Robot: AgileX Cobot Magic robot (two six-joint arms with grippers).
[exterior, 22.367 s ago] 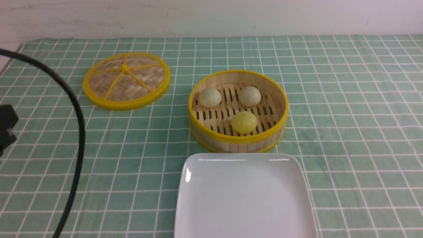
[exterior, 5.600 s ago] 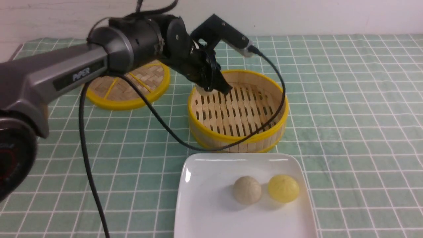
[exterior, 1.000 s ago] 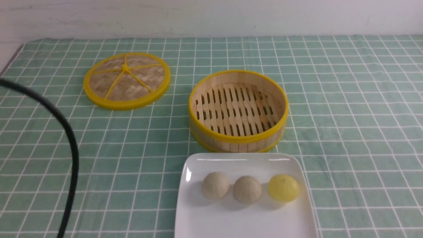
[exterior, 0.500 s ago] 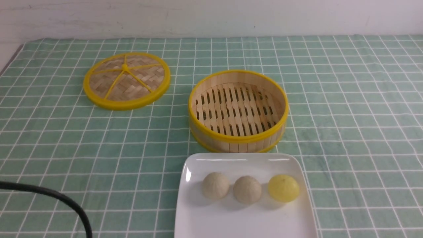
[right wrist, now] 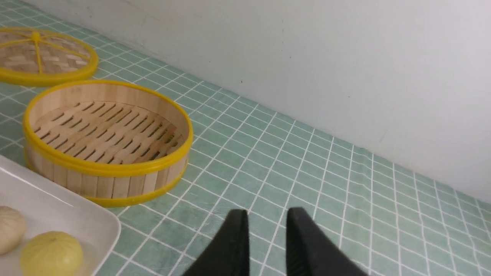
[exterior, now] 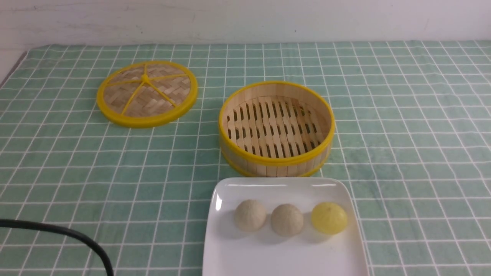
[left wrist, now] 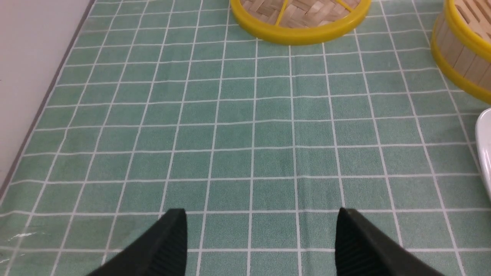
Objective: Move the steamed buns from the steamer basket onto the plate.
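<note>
Counter first, since it fills pretty much every view: it's covered in a green cloth with a white grid, running back to a pale wall.

Next biggest is the plate, glossy white and square-ish. It sits at the near edge, right in front of the steamer basket. Its far rim is just beside the basket's wall, but I can't tell if they actually touch. The basket's slatted floor shows bare all the way across.

The woven lid with the yellow spokes lies flat, off to the left of the basket and a bit further back, clearly apart from it.

The left end effector hangs over bare cloth on the left side, fingers spread wide with nothing between them. The right end effector is over the cloth to the right of the basket. Its fingers are close together with only a slim gap, and it isn't gripping anything either.

All three steamed buns are on the plate in a neat row: a beige bun on the left, a second beige bun in the middle and the yellow bun on the right. The neighbours are nearly touching.

Smallest bit: a black cable curls across the near-left corner in the front view.
</note>
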